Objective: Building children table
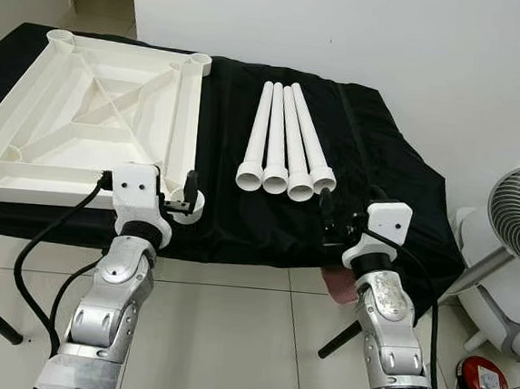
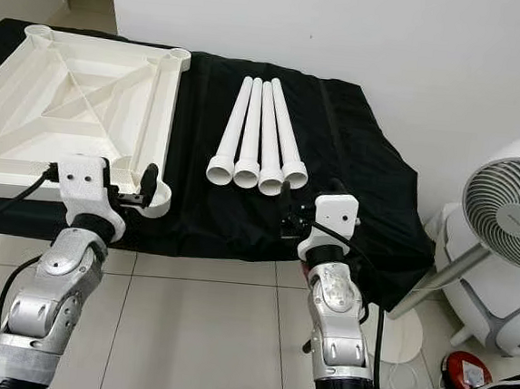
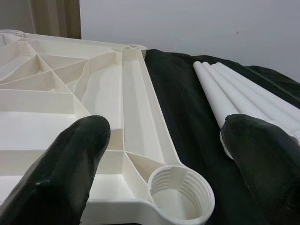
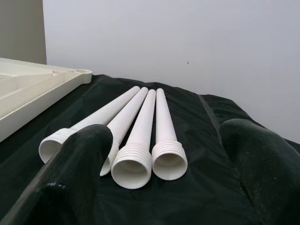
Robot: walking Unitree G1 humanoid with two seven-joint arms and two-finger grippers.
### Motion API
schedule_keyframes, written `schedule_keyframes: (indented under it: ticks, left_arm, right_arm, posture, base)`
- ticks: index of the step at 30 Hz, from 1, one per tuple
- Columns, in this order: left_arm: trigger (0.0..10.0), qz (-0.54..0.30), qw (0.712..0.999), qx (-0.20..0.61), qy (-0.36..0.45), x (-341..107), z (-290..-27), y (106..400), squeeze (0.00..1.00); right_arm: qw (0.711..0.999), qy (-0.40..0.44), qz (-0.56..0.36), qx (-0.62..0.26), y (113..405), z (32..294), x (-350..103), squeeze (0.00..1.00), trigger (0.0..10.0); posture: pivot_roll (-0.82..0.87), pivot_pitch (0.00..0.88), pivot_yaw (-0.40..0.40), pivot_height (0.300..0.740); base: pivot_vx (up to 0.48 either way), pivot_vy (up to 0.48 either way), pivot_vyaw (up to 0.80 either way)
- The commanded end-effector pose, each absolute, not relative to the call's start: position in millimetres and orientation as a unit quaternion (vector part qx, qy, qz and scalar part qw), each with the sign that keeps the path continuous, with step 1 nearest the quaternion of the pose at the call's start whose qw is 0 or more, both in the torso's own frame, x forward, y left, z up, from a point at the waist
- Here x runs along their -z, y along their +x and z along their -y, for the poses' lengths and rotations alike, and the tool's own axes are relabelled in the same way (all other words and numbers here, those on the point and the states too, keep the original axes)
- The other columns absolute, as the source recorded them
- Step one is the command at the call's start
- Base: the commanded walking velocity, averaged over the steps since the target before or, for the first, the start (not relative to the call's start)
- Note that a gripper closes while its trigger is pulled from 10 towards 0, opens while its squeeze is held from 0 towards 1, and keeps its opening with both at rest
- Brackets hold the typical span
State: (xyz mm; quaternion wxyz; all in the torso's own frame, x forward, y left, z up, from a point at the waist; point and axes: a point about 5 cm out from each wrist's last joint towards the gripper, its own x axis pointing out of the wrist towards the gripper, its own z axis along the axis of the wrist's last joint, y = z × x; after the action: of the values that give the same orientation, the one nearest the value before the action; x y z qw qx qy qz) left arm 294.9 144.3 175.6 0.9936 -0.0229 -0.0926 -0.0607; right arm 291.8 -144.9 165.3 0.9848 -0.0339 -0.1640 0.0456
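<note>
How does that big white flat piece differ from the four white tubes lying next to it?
The tabletop is one wide, square panel lying underside up, with ribs crossing it; the legs are four slim round tubes lying side by side. The tabletop has threaded sockets at its corners, while each leg has a threaded open end facing the robot. The tabletop lies before the left gripper, the legs before the right gripper. Both are white plastic on the black cloth.

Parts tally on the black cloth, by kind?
White legs: 4, side by side, threaded ends toward the robot
White tabletop: 1, upside down, ribs showing
Total: 5
</note>
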Motion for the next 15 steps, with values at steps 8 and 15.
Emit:
schedule_keyframes:
  ticks: [8, 15]
  left_arm:
    - [10.0, 0.091, 0.995, 0.044, -0.018, -176.1, -145.3, 296.6, 0.00]
    - [10.0, 0.093, 0.994, 0.047, -0.019, -176.8, -145.5, 297.4, 0.00]
  right_arm:
    - [0.984, -0.042, 0.165, -0.043, 295.4, 148.0, -163.9, 0.00, 10.0]
    - [0.985, -0.041, 0.164, -0.044, 295.5, 146.3, -162.8, 0.00, 10.0]
  posture:
    - [0.05, 0.000, -0.120, 0.740]
    - [0.05, 0.000, -0.117, 0.740]
  base:
    - [0.000, 0.000, 0.00]
    - [0.000, 0.000, 0.00]
